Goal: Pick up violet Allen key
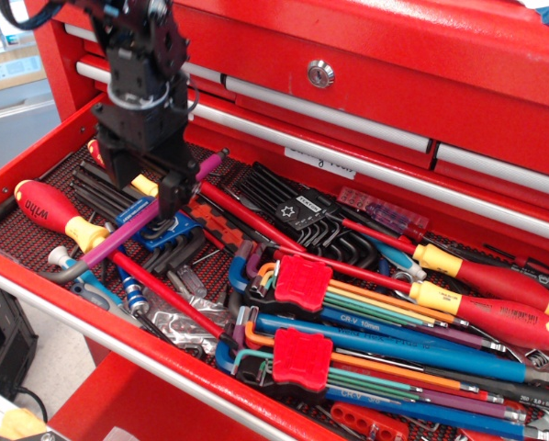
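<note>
One violet Allen key (132, 226) lies slantwise across the left part of the open red drawer (17, 165), propped on the yellow-and-red screwdrivers (56, 216) and a blue key holder (160, 230), so its shaft rides above the clutter where it can be reached. Its grey bent end points to the near left edge. The gripper (144, 188) sits low over mid-shaft, its fingers (169, 193) spread to either side, not yet closed on it.
</note>
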